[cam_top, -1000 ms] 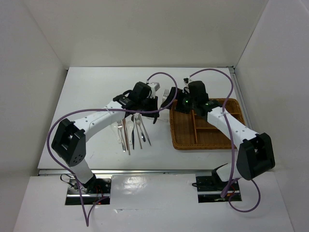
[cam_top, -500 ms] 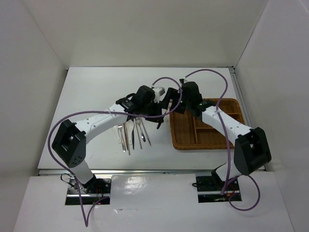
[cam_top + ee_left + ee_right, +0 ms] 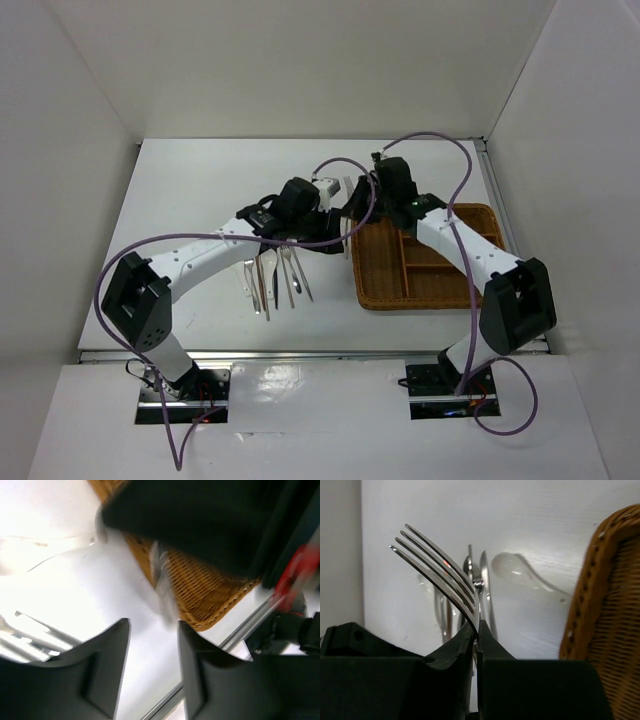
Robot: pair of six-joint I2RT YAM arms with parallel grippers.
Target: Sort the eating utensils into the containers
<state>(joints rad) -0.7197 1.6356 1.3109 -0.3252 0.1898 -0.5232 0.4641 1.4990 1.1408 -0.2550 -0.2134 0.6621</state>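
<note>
My right gripper (image 3: pixel 476 630) is shut on a silver fork (image 3: pixel 440 580), whose tines stick up and to the left. In the top view it (image 3: pixel 352 207) hangs beside the left edge of the brown wicker tray (image 3: pixel 430 290). Right next to it my left gripper (image 3: pixel 335 226) is open, with nothing between its fingers (image 3: pixel 110 650). A blurred silver handle (image 3: pixel 162 585) shows just past its tips, in front of the tray's corner (image 3: pixel 200 592). Several silver utensils (image 3: pixel 275 275) lie on the table under the left arm. A white ceramic spoon (image 3: pixel 520 572) lies near the tray.
The tray's woven wall (image 3: pixel 610 605) rises close on the right of my right gripper. The black body of the right arm (image 3: pixel 200 525) fills the top of the left wrist view. White walls enclose the table on three sides.
My right gripper has shut on the fork. My left gripper, earlier closed on that fork, has opened and let it go.
</note>
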